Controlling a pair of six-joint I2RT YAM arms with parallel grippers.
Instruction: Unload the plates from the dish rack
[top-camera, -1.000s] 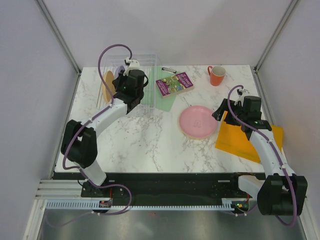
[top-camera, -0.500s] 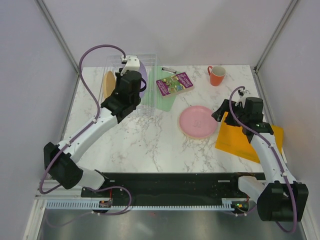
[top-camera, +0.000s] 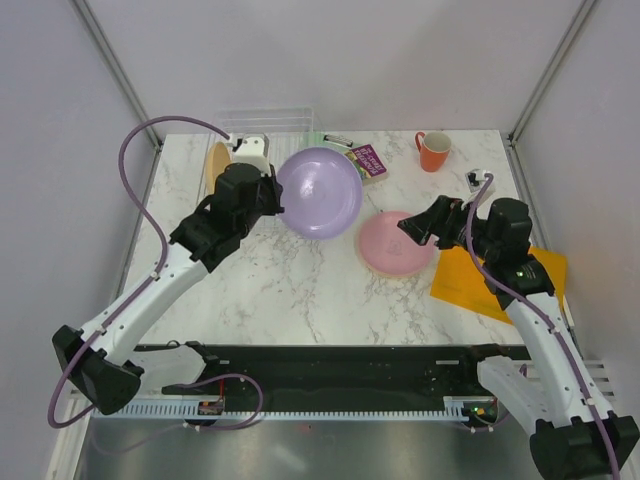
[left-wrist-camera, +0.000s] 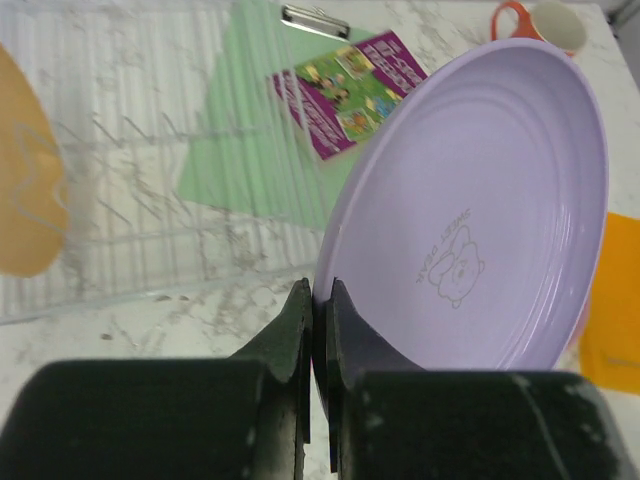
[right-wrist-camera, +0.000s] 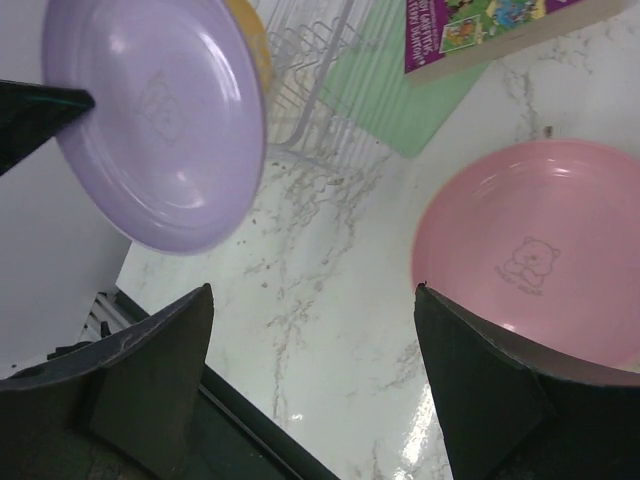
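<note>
My left gripper (top-camera: 272, 198) (left-wrist-camera: 320, 292) is shut on the rim of the lilac purple plate (top-camera: 320, 191) (left-wrist-camera: 480, 210) and holds it in the air, right of the clear dish rack (top-camera: 262, 122) (left-wrist-camera: 130, 180). A yellow-orange plate (top-camera: 216, 158) (left-wrist-camera: 28, 200) still stands in the rack. The pink plate (top-camera: 392, 244) (right-wrist-camera: 540, 250) lies flat on the table. My right gripper (top-camera: 412, 226) (right-wrist-camera: 312, 290) is open and empty, hovering at the pink plate's right edge. The purple plate also shows in the right wrist view (right-wrist-camera: 150, 120).
An orange mug (top-camera: 434, 151) stands at the back right. A purple book (top-camera: 366, 160) lies on a pale green sheet (left-wrist-camera: 255, 150) beside the rack. An orange sheet (top-camera: 490, 275) lies at the right, partly under my right arm.
My left gripper has lifted the purple plate out of the rack and carried it right and toward the near side. My right gripper has moved left toward the pink plate.
</note>
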